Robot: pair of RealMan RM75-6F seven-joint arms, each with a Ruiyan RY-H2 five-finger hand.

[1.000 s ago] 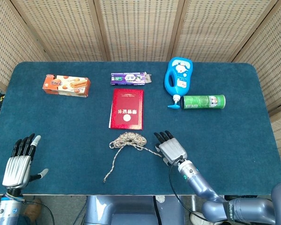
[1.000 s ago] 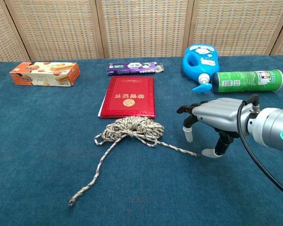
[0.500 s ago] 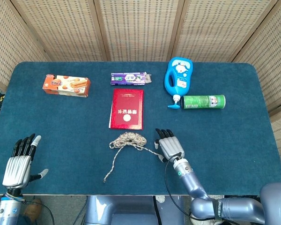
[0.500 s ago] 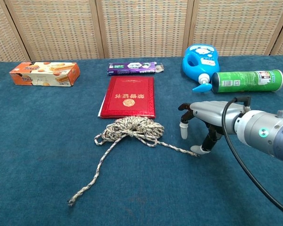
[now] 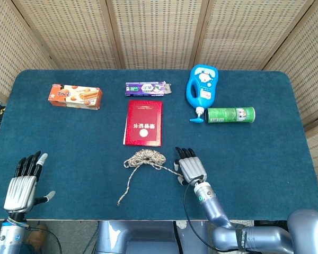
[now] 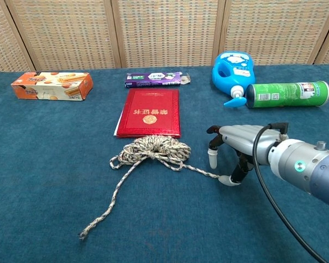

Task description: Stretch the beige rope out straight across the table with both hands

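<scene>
Head view: left hand [image 5: 22, 185] at near-left table edge, fingers spread, grasping nothing; beige rope [image 6: 153, 150] bunched in coil just below red booklet [image 5: 143, 122], one tail trailing toward front; right hand [image 6: 238, 145] arched over other tail's end, thumb tip touching it, rope not yet grasped.

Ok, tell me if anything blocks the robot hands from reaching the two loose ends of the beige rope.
Nothing visible does. The right robot hand is already at the rope's right end, thumb tip beside it. The left robot hand sits apart near the front left corner, with only bare table between it and the rope's other end.
</scene>
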